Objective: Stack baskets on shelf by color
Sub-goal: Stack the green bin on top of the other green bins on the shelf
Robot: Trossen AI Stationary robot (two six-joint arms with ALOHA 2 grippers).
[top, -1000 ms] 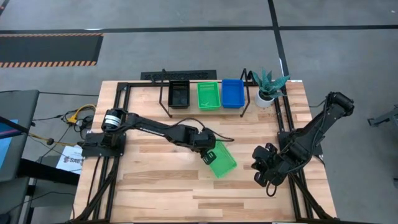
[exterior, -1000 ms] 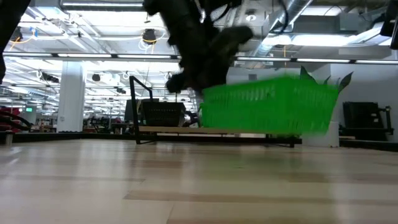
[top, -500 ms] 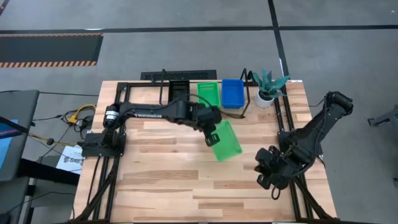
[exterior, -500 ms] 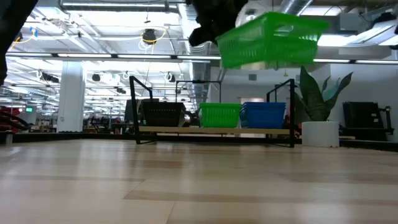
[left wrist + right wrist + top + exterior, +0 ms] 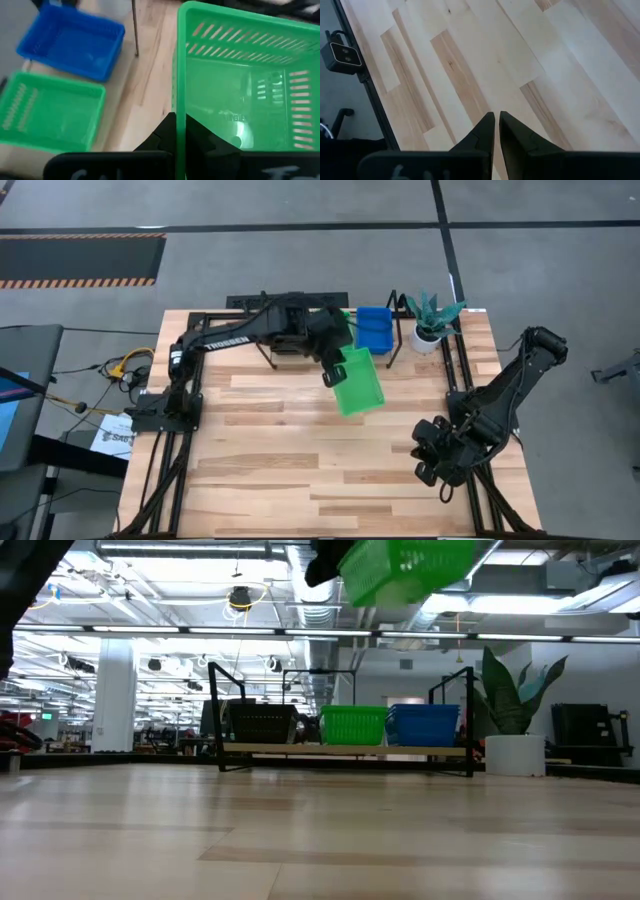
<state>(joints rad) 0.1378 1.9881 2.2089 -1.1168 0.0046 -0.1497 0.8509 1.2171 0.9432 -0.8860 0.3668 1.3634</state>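
- We work at a wooden counter [image 5: 270, 460], seen from above with an arm at each side.
- At the far edge of our counter stands the shelf [image 5: 345, 749], a light plank on thin black legs. It carries three baskets in a row: the black basket [image 5: 258, 724], the green shelf basket [image 5: 352, 725] in the middle and the blue basket [image 5: 375, 326] nearest the plant.
- Our left arm reaches across to the shelf, and our left gripper [image 5: 335, 368] is clamped on the long wall of a second green basket, the carried basket [image 5: 358, 382]. In the left wrist view one finger sits inside the wall and one outside, pressed tight against the plastic.
- The carried basket hangs in the air, tilted, well above the counter and higher than the shelf in the low view. From above it lies just in front of the green shelf basket and the blue basket.
- The potted plant [image 5: 431, 320] in its white pot stands just beside the shelf's end.
- Our right gripper [image 5: 432, 460] waits over the counter's near right side, its fingers [image 5: 514, 131] almost together, holding nothing.
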